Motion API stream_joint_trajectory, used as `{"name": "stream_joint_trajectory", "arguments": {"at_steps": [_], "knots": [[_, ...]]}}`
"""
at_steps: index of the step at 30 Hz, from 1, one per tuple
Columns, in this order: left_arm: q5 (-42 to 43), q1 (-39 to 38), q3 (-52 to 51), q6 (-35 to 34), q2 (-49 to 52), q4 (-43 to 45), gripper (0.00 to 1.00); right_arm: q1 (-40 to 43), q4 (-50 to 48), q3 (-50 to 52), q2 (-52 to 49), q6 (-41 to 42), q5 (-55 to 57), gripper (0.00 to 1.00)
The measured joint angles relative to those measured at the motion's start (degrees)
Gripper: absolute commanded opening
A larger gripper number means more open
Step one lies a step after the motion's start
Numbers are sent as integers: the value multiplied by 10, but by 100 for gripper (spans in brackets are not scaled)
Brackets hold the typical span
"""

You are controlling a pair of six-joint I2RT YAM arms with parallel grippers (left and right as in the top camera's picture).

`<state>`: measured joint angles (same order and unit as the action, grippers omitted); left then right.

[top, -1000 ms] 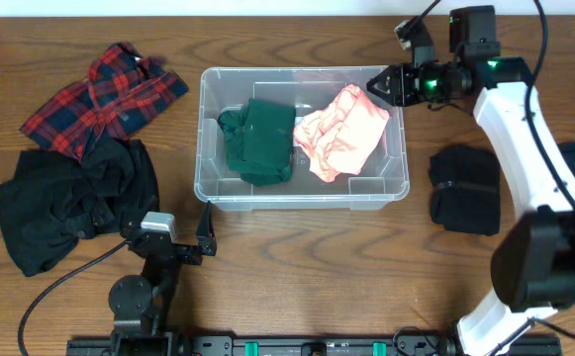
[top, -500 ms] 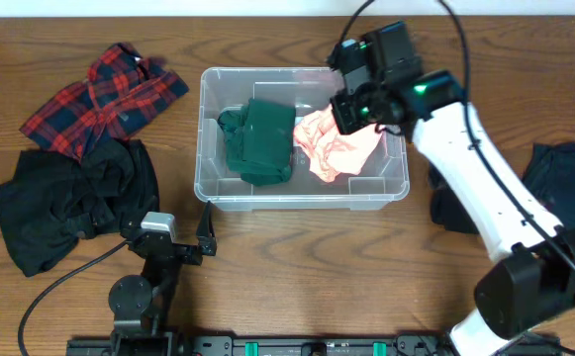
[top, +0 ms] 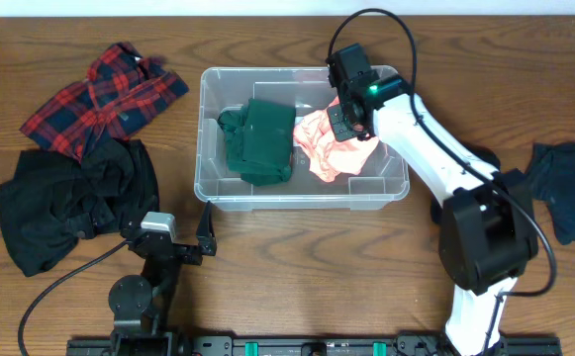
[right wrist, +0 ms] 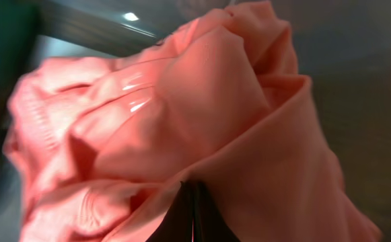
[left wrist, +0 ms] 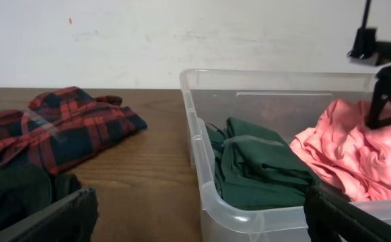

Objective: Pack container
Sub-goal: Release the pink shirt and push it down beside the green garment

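The container (top: 205, 129) is a clear plastic bin at the table's middle; its near corner (left wrist: 208, 195) fills the right half of the left wrist view. Inside lie a folded green garment (top: 262, 138) (left wrist: 256, 168) on the left and a crumpled pink garment (top: 341, 153) (left wrist: 343, 154) (right wrist: 182, 101) on the right. My right gripper (top: 338, 124) (right wrist: 192, 185) reaches in over the right end, shut, with its tips pushed into the pink cloth. My left gripper (top: 206, 232) (left wrist: 195, 222) hovers in front of the bin's left corner, open and holding nothing.
A red plaid shirt (top: 104, 94) (left wrist: 54, 131) and a black garment (top: 69, 203) lie left of the bin. A dark blue garment (top: 569, 188) lies at the right edge. Another dark cloth (top: 437, 206) is partly hidden under the right arm.
My right arm swung from beside the bin's right end to over it, closed its jaws and came down onto the pink garment. The left arm has not moved.
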<state>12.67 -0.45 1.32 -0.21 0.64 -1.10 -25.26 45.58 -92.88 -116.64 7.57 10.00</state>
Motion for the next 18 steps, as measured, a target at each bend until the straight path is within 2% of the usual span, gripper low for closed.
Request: {"name": "stream_joint_trajectory", "arguments": {"at_steps": [18], "knots": [[0, 0, 0, 0, 0, 0, 98, 0, -96, 0, -66, 9, 85, 1]]}}
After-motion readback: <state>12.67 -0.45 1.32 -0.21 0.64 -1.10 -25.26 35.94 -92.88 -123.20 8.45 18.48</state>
